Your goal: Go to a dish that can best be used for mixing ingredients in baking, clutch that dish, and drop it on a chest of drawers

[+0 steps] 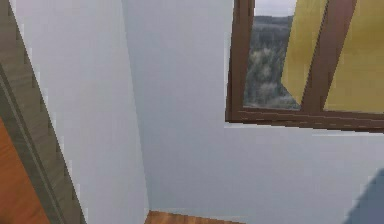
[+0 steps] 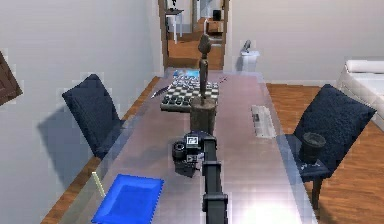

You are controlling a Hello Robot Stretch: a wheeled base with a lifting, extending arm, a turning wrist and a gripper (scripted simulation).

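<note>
The robot's arm (image 2: 212,185) reached across a long table (image 2: 250,165), its gripper (image 2: 186,156) low above the tabletop near a tall statue (image 2: 205,70) and a chessboard (image 2: 185,96); the state of its fingers, and whether it held anything, could not be told. A small dark round object (image 2: 313,143) on the seat of the right one of 2 blue chairs (image 2: 335,120) may have been the mixing bowl, though its shape was too vague to be sure. With the arm extended this far, any turn of the base risked sweeping it into the statue and toppling it. Ahead, a pale wall (image 1: 190,120) and a window (image 1: 300,60) stood close, so driving forward risked a collision.
</note>
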